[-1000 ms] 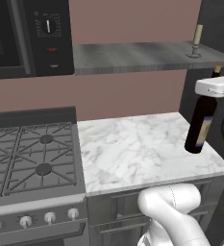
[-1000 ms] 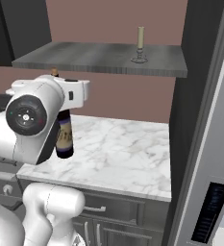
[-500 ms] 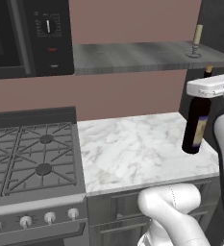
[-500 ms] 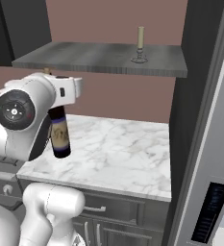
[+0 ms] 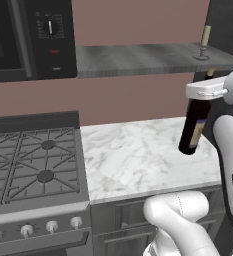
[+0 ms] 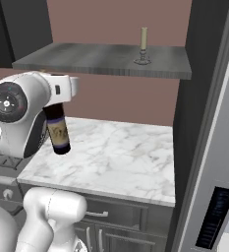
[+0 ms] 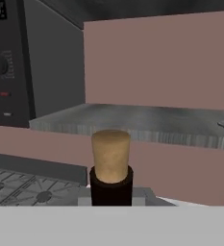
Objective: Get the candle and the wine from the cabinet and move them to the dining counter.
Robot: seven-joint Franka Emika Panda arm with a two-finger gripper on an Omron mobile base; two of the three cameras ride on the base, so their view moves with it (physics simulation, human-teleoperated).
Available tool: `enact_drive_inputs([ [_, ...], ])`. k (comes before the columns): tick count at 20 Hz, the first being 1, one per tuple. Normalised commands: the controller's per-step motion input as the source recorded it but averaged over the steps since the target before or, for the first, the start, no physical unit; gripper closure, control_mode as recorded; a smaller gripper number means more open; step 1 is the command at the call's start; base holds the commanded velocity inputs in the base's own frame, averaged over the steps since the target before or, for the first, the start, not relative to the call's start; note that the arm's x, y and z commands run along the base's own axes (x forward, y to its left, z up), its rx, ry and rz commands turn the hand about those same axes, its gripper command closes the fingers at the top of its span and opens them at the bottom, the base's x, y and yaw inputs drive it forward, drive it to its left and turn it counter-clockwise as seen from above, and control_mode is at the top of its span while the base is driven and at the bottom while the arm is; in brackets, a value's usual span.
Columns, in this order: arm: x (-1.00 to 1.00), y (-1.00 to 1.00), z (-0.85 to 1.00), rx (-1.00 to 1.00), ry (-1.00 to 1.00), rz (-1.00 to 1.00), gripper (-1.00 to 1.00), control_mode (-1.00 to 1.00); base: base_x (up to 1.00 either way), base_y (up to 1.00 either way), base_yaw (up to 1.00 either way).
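The wine (image 5: 193,131) is a dark bottle with a cream label. It hangs slightly tilted above the small marble top, and my gripper (image 5: 206,92) is shut on its neck. In the right base view the wine (image 6: 58,134) hangs below the gripper (image 6: 62,89). The hand view looks over the bottle's cork end (image 7: 111,157). The candle (image 5: 205,42) stands upright in its holder at the right end of the grey cabinet shelf (image 5: 138,59), behind and above the bottle. It is the same candle (image 6: 143,45) on the same shelf (image 6: 96,57). The dining counter is out of view.
Under the bottle lies a small marble top (image 5: 138,156), with a gas stove (image 5: 33,162) to its left. A black microwave (image 5: 28,35) hangs at the shelf's left end. A tall dark panel (image 6: 204,98) walls off the right side.
The arm has carried the wine a little to the left. The candle has not moved.
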Motion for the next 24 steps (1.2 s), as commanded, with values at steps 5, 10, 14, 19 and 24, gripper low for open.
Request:
enact_drive_inputs([
  [5, 0.0, 0.0, 0.0, 0.0, 0.0, 0.0, 1.0, 1.0, -0.09, 0.0, 0.12],
  [10, 0.0, 0.0, 0.0, 0.0, 0.0, 0.0, 1.0, 1.0, -0.73, 0.0, 0.36],
  [14, 0.0, 0.0, 0.0, 0.0, 0.0, 0.0, 1.0, 1.0, -1.0, 0.02, 0.64],
  [19, 0.0, 0.0, 0.0, 0.0, 0.0, 0.0, 1.0, 1.0, -0.94, 0.1, 0.83],
  [24, 0.0, 0.0, 0.0, 0.0, 0.0, 0.0, 1.0, 1.0, -0.53, 0.19, 0.94],
])
